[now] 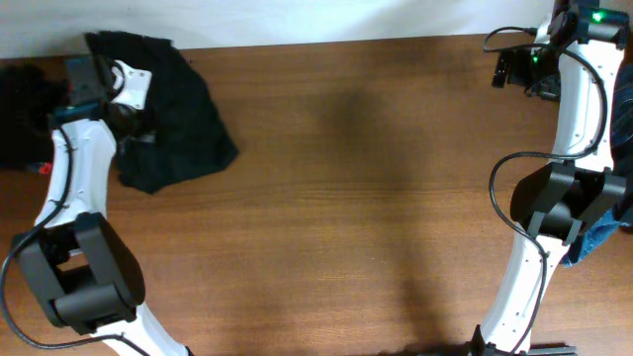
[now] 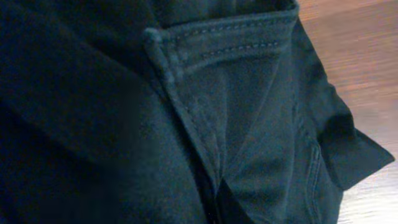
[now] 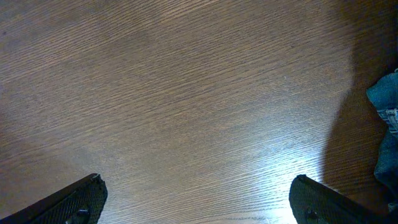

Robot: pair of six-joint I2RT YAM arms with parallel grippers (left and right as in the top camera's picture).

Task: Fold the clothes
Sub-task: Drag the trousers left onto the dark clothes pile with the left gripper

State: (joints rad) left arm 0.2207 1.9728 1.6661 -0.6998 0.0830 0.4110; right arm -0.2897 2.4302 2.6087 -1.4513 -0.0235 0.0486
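Brown wood grain covers your table (image 1: 356,168), which runs up to a white backdrop along the far edge, and most of its middle is bare. Look to the far left corner and you find the black jeans (image 1: 183,124) hanging from your left gripper, held up over the table, with one edge reaching toward the backdrop. Your left gripper (image 1: 91,84) sits at the left side of the jeans, its arm curving back toward the near left edge. It is pinching the cloth, and your left wrist view has the black jeans (image 2: 236,124) filling the frame at close range. That view shows a double row of stitching along a thick seam, a fold running down the middle, and a strip of table at the right. Further dark fabric (image 1: 20,109) lies bunched at the left border, beyond the arm. Your right gripper (image 1: 509,64) is at the far right, well apart from the jeans. Its wrist view shows the right gripper (image 3: 196,182) spread wide over bare wood, touching nothing. Blue denim (image 3: 387,115) lies at the right edge of that view, and from above you see the same blue denim (image 1: 596,240) peeking out beside the right arm.
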